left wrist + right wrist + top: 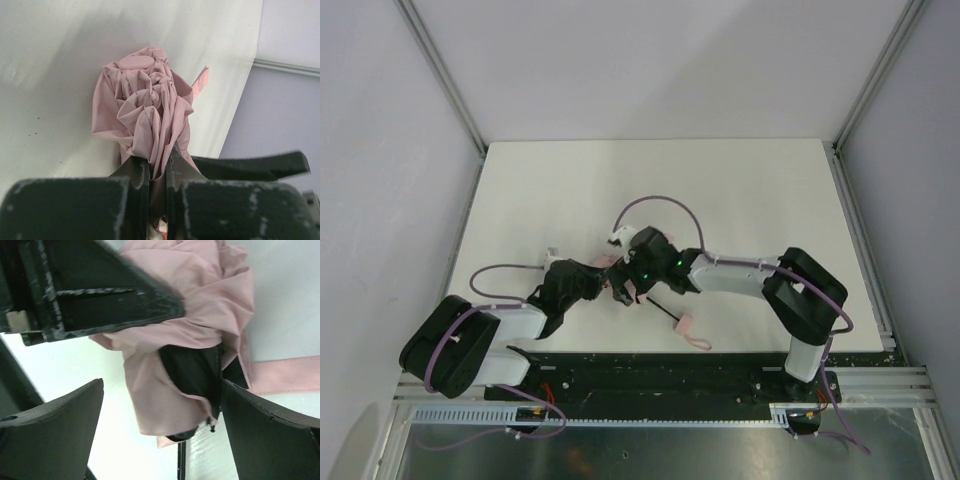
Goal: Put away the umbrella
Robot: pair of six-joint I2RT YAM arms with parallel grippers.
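Observation:
The pale pink umbrella (145, 105) lies folded and crumpled on the white table (740, 190). My left gripper (159, 165) is shut on a fold of its canopy fabric. In the top view the left gripper (603, 282) meets my right gripper (626, 284) over the canopy (641, 294), which is mostly hidden. My right gripper (162, 425) is open, its fingers either side of the canopy's lower edge (165, 390), not touching it. The black shaft (662, 309) runs out to the small pink handle (683, 322) and strap (699, 343). The shaft (181, 460) and a strap (285, 375) also show in the right wrist view.
The left gripper's black finger (100, 295) crosses the upper left of the right wrist view, close above the right gripper. Grey walls and aluminium posts (440, 75) enclose the table. A purple cable (655, 203) loops over the right arm's wrist.

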